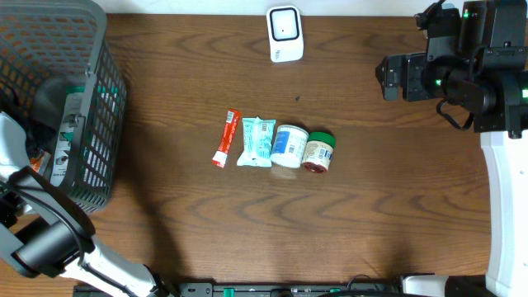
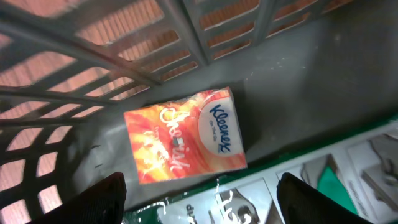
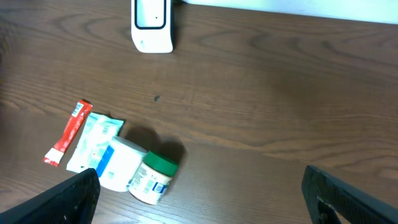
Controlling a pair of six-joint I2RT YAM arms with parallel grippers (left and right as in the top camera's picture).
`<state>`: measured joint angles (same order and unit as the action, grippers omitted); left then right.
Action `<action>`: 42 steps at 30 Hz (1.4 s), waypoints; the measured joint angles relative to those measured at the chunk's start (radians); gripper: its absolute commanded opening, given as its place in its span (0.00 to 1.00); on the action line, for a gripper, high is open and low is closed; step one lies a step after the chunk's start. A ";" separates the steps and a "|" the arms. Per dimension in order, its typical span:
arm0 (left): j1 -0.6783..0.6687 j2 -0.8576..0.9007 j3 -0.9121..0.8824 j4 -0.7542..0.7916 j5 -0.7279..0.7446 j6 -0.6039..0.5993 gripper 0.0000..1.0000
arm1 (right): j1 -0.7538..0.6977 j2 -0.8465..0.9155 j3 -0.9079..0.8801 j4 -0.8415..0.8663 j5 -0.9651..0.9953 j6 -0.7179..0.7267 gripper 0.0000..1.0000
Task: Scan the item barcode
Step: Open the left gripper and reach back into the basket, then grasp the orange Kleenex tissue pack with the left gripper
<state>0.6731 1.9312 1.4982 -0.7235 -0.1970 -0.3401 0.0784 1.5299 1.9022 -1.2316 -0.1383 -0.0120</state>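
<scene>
Tabletop of dark brown wood grain (image 1: 371,214) fills the overhead view, its streaked pattern running left to right. In the right wrist view a pale strip shows beyond the far edge, and nothing more of the room can be made out.

At the far left stands a grey plastic mesh basket (image 1: 91,49). The left arm reaches down into it. On the basket floor lies an orange Kleenex tissue pack (image 2: 183,134), flat and label up, turned at a slant. Just beside it, on the right side, is a green-and-white printed carton (image 2: 336,180).

The left gripper (image 2: 208,199) hangs above the carton with its fingers spread wide. It has hold of nothing and is apart from the tissue pack.

A white upright barcode scanner (image 1: 285,33) sits at the far edge, near the middle. Well apart from it, at the centre of the table, four things lie in a row:
- a red stick sachet (image 1: 226,138) on the left
- a teal-and-white flat packet (image 1: 256,142)
- a white tub with a blue label (image 1: 289,145)
- a green-lidded jar on its side (image 1: 318,152), touching the tub

The right gripper (image 3: 205,202) is over bare wood at the far right, its fingers as wide as they go, with nothing between them.
</scene>
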 measured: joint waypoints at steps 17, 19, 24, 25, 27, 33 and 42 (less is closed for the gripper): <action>0.000 0.095 0.000 0.035 -0.019 0.000 0.79 | 0.000 0.000 0.000 0.000 0.000 0.000 0.99; 0.000 0.103 0.000 0.039 -0.020 0.000 0.79 | 0.000 0.000 0.000 0.000 0.000 0.000 0.99; 0.000 0.104 0.000 0.040 -0.020 0.000 0.79 | 0.000 0.000 0.000 0.000 0.000 0.000 0.99; 0.000 0.104 0.000 0.040 -0.020 0.000 0.78 | 0.000 0.000 0.000 0.000 0.000 0.000 0.99; 0.000 0.104 -0.003 0.043 -0.021 -0.001 0.65 | 0.000 0.000 0.000 0.000 0.000 0.000 0.99; -0.002 0.103 -0.010 0.049 -0.032 0.014 0.19 | 0.000 0.000 0.000 0.000 0.000 0.000 0.99; 0.000 0.058 -0.025 0.058 -0.034 0.027 0.08 | 0.000 0.000 0.000 0.000 0.000 0.000 0.99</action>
<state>0.6735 1.9892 1.4734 -0.6659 -0.2306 -0.3134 0.0784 1.5299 1.9022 -1.2316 -0.1387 -0.0120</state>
